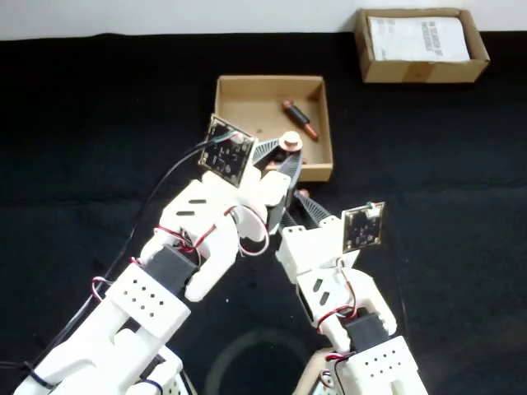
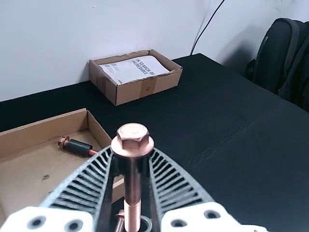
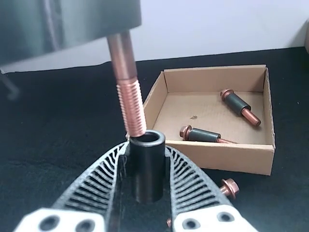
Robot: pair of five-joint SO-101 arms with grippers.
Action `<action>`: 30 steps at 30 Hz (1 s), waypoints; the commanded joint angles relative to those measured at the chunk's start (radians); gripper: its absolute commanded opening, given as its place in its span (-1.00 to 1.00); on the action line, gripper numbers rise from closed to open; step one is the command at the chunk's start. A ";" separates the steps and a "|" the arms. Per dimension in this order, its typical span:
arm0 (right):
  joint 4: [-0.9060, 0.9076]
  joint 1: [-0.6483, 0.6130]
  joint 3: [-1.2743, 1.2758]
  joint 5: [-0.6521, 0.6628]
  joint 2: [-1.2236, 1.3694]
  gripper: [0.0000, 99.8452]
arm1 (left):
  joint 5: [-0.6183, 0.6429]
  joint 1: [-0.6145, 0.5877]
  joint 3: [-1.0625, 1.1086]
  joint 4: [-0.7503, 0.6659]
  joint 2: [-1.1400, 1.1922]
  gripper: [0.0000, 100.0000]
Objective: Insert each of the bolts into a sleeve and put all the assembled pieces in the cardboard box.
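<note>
left tool (image 2: pixel 133 153): clamped on bolt (image 2: pixel 132 141)
right tool (image 3: pixel 146 149): clamped on sleeve (image 3: pixel 147 170), bolt tip at rim
sheet (image 1: pixel 418 37): 1 o'clock, print readable

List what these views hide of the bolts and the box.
High view: the left arm's camera board covers a corner of the cardboard box.
Left wrist view: tip of the held bolt cut off at the frame edge.
Right wrist view: shank of the loose bolt mostly behind the right gripper.
</note>
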 commanded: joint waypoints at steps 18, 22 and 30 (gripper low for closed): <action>-0.019 -0.005 -0.013 -0.002 -0.007 -0.99 | 0.014 0.056 -0.033 -0.021 0.008 -0.98; -0.019 -0.005 -0.013 -0.002 -0.008 -0.99 | 0.009 0.050 0.002 -0.021 0.008 -0.98; -0.019 -0.004 -0.013 -0.002 -0.008 -0.99 | -0.080 0.035 0.101 -0.025 0.007 -0.98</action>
